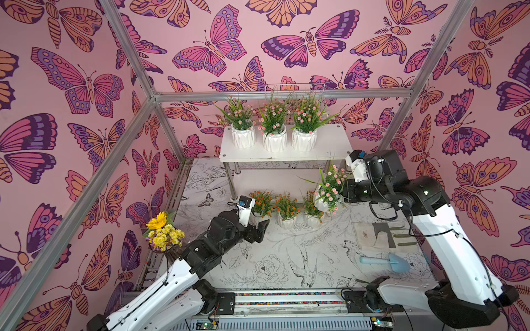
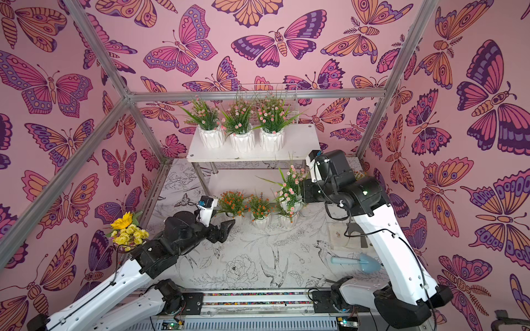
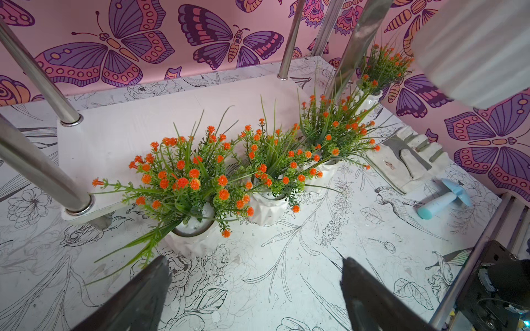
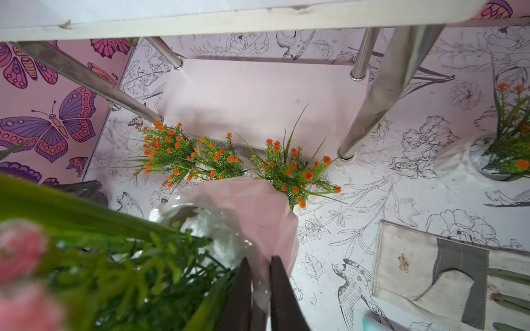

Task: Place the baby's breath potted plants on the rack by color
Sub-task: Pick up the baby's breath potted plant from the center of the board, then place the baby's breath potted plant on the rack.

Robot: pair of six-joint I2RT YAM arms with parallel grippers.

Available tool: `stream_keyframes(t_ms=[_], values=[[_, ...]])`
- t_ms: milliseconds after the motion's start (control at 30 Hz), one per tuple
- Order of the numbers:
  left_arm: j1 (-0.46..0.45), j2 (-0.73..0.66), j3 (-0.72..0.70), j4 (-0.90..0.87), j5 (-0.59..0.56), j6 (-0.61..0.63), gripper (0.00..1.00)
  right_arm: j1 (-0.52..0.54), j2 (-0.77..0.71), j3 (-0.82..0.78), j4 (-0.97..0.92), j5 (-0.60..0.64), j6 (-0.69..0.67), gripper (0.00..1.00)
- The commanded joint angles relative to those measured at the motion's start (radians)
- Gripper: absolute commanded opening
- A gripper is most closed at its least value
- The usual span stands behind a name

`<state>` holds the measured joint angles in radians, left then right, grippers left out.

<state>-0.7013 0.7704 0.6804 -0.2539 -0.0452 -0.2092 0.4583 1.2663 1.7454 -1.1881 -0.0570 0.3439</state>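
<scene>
The white rack stands at the back. Three pink baby's breath potted plants line its top shelf. My right gripper is shut on the rim of another pink plant. That plant hangs tilted in front of the rack's right end, below the top shelf. Three orange plants stand in a row on the table before the lower shelf. Another orange plant stands apart beyond the right leg. My left gripper is open and empty, just short of the leftmost orange plant.
A yellow sunflower bouquet sits at the left by my left arm. A gardening glove and a blue trowel lie at the right. A white wire basket stands behind the rack. Shiny rack legs flank the lower shelf.
</scene>
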Motion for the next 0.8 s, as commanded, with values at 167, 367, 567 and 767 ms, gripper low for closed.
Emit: stream_keyframes(t_ms=[167,367,567,767], values=[[-0.001,-0.014,0.008,0.026,0.018,0.011,0.94,-0.114,0.096,0.284,-0.082,-0.105,-0.059,0.0],[-0.001,-0.008,0.008,0.027,0.017,0.007,0.94,-0.194,0.185,0.453,-0.101,-0.164,-0.064,0.0],[0.0,-0.001,0.008,0.027,0.019,0.004,0.93,-0.252,0.266,0.577,-0.082,-0.216,-0.044,0.0],[0.0,0.002,0.012,0.027,0.021,0.009,0.93,-0.273,0.342,0.63,-0.027,-0.247,-0.008,0.0]])
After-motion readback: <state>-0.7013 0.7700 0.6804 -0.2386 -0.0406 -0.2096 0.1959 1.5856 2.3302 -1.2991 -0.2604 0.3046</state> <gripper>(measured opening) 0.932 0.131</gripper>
